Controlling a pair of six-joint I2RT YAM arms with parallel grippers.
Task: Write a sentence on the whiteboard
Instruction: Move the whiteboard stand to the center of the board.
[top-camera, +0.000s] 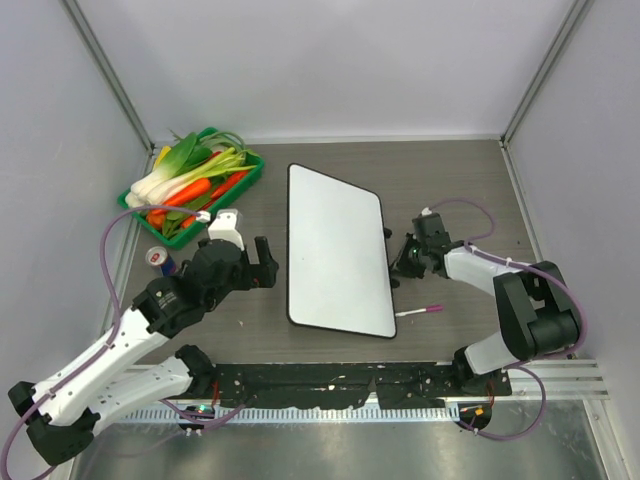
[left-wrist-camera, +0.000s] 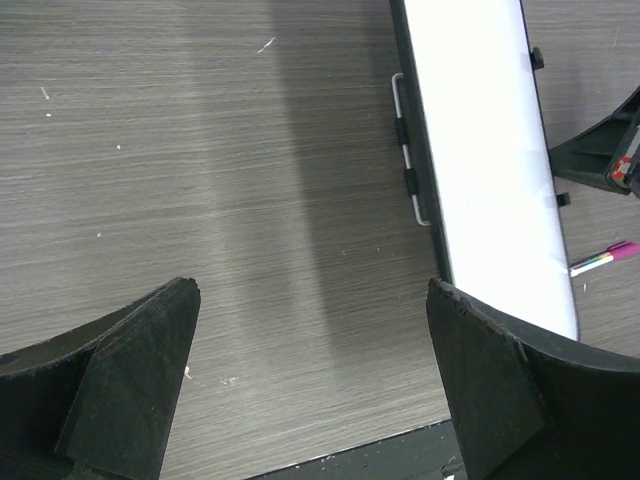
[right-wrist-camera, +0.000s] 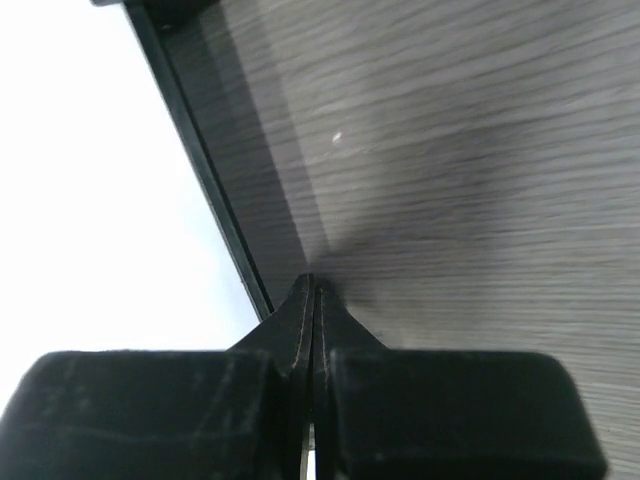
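Observation:
The whiteboard (top-camera: 335, 250) lies flat in the middle of the table, its long side running away from me. Its face shows plain white, and the sentence is out of view. My left gripper (top-camera: 270, 263) hovers just left of the board, jaws wide open and empty over bare table (left-wrist-camera: 312, 290), with the board's edge (left-wrist-camera: 480, 150) to its right. My right gripper (top-camera: 400, 270) is shut on nothing, its tip (right-wrist-camera: 312, 280) low on the table right beside the board's right frame (right-wrist-camera: 90, 180). A pink-capped marker (top-camera: 420, 311) lies loose on the table near the board's front right corner, also in the left wrist view (left-wrist-camera: 605, 258).
A green tray (top-camera: 258, 163) of leeks and carrots stands at the back left. A small can (top-camera: 160, 258) sits near the left arm. A black rail (top-camera: 330, 380) runs along the near edge. Enclosure walls close in the left, back and right sides.

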